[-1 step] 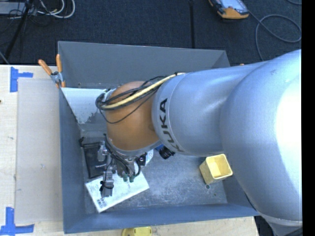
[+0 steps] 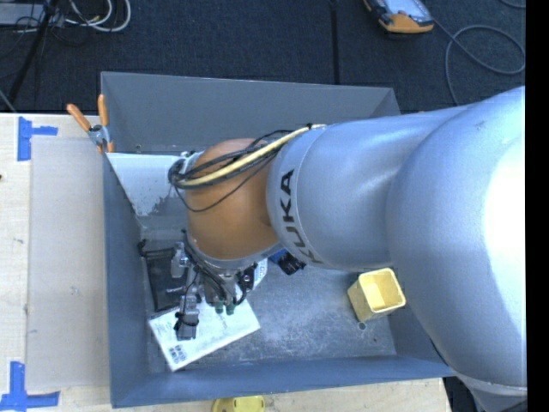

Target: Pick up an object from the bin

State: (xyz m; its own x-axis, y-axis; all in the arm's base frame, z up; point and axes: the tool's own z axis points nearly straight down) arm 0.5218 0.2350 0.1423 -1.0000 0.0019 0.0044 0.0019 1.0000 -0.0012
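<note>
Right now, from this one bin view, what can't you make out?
1. Blue thing, mid-bin: mostly under the arm at its wrist; kind unclear.
2. Black thing, left side: its right part is hidden by the claw; kind unclear.
3. White flat packet, front left: print too small to read; claw covers its upper edge.
4. Bin: right side of the floor and the right wall are hidden by the arm.

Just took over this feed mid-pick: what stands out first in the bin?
The big silver arm with its orange wrist reaches in from the right, over a white packet in the lower-left corner of the bin. A black block lies beside the packet, and a yellow cup sits apart at right.
</note>
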